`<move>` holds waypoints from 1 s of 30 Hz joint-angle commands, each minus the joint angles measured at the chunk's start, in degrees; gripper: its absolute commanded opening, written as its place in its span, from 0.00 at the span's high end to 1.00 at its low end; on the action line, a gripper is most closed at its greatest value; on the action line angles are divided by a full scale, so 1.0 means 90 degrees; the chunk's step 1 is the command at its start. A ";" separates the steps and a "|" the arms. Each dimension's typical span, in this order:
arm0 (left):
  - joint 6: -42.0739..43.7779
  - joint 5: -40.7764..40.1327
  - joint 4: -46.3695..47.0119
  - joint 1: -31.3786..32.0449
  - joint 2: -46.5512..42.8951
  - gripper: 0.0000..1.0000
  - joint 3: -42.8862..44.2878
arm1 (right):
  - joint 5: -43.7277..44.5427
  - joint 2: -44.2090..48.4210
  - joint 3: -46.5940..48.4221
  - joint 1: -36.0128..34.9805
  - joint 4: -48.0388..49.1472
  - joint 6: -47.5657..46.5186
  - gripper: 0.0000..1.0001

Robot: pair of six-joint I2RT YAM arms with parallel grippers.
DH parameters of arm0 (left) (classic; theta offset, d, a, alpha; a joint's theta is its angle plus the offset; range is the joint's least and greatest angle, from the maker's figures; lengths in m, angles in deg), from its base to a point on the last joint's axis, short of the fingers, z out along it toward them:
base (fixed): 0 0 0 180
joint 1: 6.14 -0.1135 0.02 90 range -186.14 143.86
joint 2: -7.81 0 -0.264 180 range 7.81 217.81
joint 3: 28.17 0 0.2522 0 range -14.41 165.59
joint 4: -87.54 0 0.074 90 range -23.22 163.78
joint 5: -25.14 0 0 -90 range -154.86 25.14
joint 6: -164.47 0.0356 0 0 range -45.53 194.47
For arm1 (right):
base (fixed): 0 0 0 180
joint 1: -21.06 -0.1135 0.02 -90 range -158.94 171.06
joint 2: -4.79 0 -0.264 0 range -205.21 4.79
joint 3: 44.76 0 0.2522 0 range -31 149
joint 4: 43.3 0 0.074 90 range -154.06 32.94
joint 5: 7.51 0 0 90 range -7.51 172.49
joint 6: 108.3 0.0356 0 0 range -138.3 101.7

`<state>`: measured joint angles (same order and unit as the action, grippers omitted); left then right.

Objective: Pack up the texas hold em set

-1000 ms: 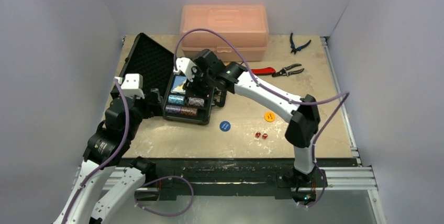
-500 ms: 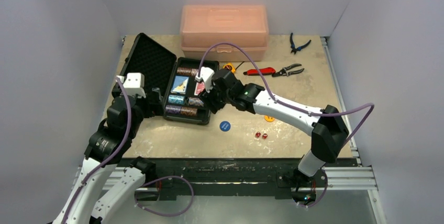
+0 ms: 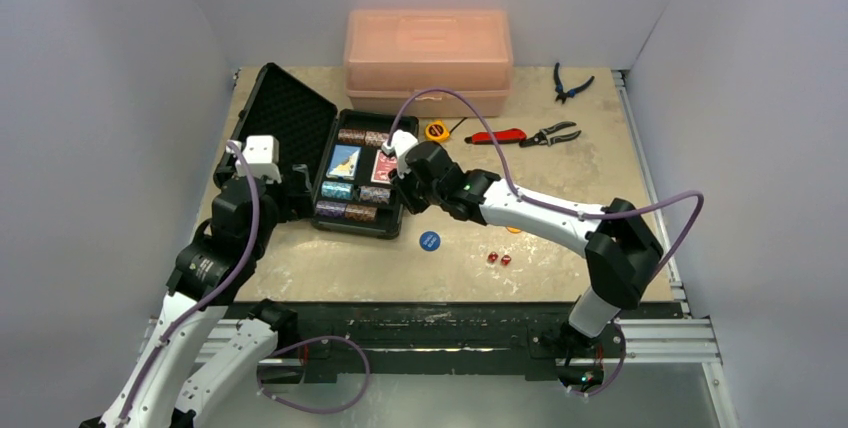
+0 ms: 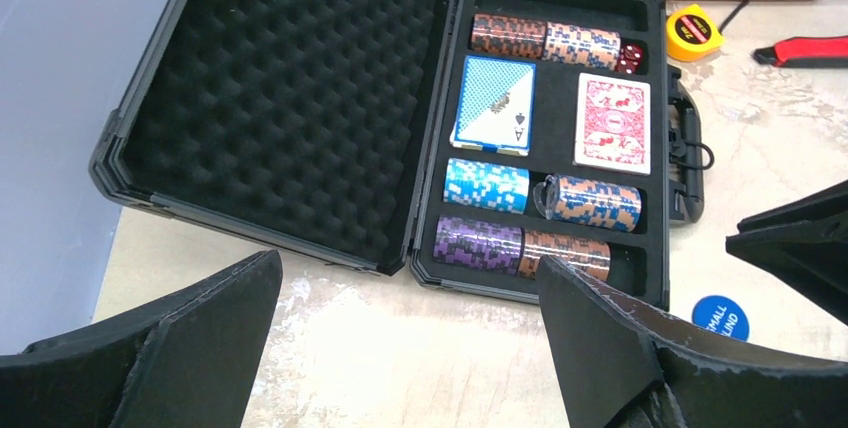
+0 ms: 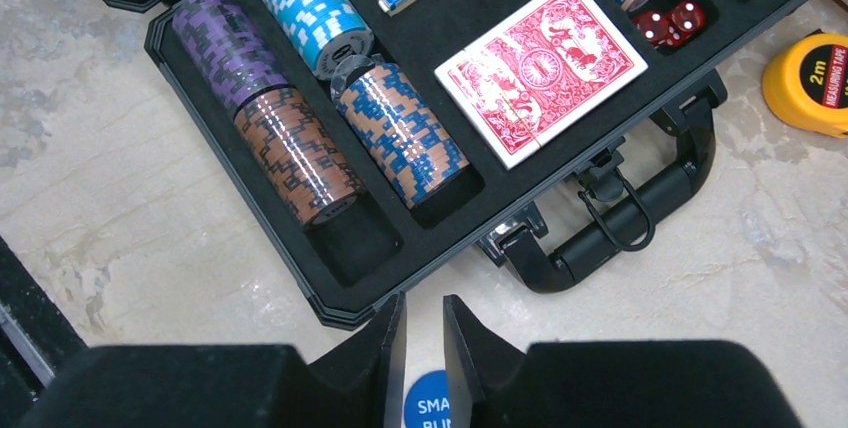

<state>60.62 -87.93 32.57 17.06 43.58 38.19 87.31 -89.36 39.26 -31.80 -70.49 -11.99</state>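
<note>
While your left end effector (image 4: 408,263) hangs wide open with nothing between its fingers, it looks down over the black briefcase (image 3: 360,228), which lies open on the table (image 3: 560,188) with its foam-lined lid (image 4: 290,98) folded out to the left. Inside the tray you can see chip stacks (image 4: 485,185) lying on their sides in the far row and the two near rows, and between those rows a blue card deck (image 4: 495,105) sits beside a red card deck (image 4: 613,123). Red dice (image 4: 630,58) sit in the far right corner compartment, touching the end of a chip stack.

Your right end effector (image 5: 424,300) hovers just off the case's near right corner, close to the handle (image 5: 620,218). Its fingers are nearly together, with only a thin slit left, and nothing is in it. Through that slit a blue disc (image 3: 429,240) shows on the table below. Two more red dice (image 3: 499,259) lie on the table to the right of the disc, apart from the case. A yellow tape measure (image 5: 815,83) rests beyond the handle, and a pink plastic box (image 3: 428,58) stands behind the case.
</note>
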 commanded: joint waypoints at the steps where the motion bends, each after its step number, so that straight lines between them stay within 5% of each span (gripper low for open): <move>1: 0.0178 -0.0372 0.0280 -0.0049 -0.0048 0.00 -0.0021 | -0.0130 -0.0166 -0.0036 -0.0025 0.0446 0.0099 0.81; 7: 0.0273 -0.0375 0.0410 -0.0049 0.0074 0.00 -0.0026 | -0.0196 -0.0465 -0.0025 -0.0025 0.0565 -0.0057 1.00; 30: 0.0366 -0.0473 0.0536 -0.0049 0.0469 0.00 -0.0014 | -0.0344 -0.1294 0.0267 -0.0020 0.0927 -0.0085 1.00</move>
<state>63.13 -91.30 35.17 17.06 48.04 38.16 82.43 -99.70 39.11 -31.82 -64.27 -12.91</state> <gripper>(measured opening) 0.998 0.005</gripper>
